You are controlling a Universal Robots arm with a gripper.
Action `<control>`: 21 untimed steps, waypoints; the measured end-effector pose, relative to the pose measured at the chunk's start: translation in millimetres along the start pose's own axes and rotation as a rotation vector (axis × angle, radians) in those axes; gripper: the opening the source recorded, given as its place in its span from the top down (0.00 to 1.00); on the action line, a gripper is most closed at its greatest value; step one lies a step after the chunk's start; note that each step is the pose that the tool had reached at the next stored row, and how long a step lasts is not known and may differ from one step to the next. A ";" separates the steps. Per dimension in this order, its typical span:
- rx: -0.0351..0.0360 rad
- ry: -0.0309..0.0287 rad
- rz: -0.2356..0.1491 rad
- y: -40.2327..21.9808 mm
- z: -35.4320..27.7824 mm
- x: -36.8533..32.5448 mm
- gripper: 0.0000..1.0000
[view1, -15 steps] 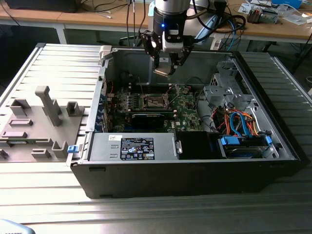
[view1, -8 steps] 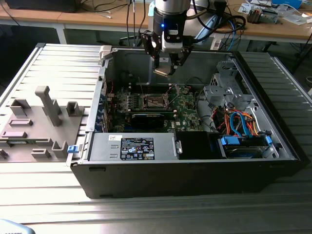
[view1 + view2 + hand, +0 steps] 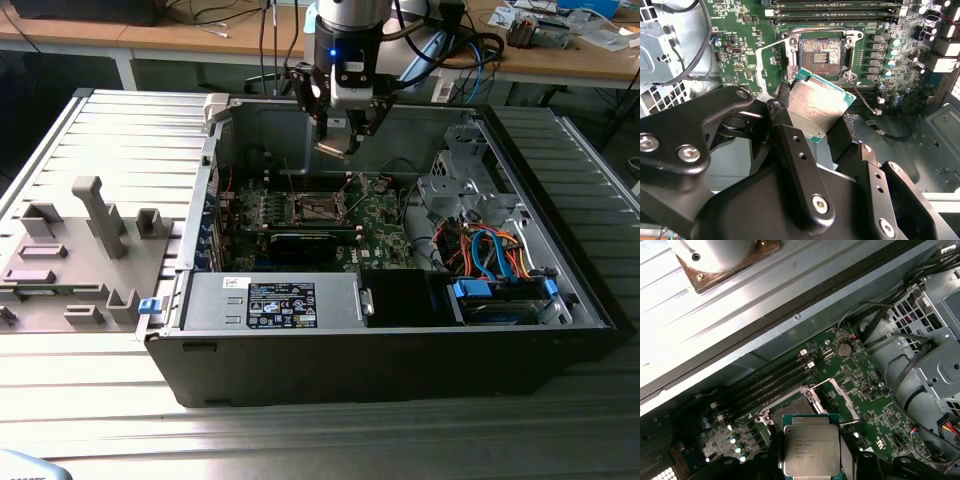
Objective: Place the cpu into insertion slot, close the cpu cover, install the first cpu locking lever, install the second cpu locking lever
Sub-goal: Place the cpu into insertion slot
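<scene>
At the exterior view's left, a grey fixture block [image 3: 95, 215] is seen on the ribbed table [image 3: 120, 130]. Further right, inside the open computer case [image 3: 400, 340], the cpu [image 3: 817, 107] is clamped between the jaws of the gripper [image 3: 338, 140], raised clear above the uncovered insertion slot [image 3: 821, 54].

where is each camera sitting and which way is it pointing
Exterior view: off the arm, high beside the open computer case, looking down into it; the arm and gripper hang over the green board.
Second wrist view: on the wrist, looking along the black fingers toward the socket; they clamp the chip.
First wrist view: on the wrist, facing the board and the case wall; the fingers flank the chip.
Shared: both wrist views show the held chip near the bare socket.
</scene>
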State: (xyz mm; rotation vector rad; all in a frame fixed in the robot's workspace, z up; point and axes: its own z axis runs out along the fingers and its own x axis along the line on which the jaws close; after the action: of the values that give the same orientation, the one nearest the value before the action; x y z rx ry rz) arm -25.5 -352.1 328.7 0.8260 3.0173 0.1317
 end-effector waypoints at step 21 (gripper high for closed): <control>-0.0005 -0.0033 0.040 -0.1 1.1 0.0 0.45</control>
State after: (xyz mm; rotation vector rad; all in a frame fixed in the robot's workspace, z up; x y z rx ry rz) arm -25.5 -352.1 327.6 0.8857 2.9987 0.1313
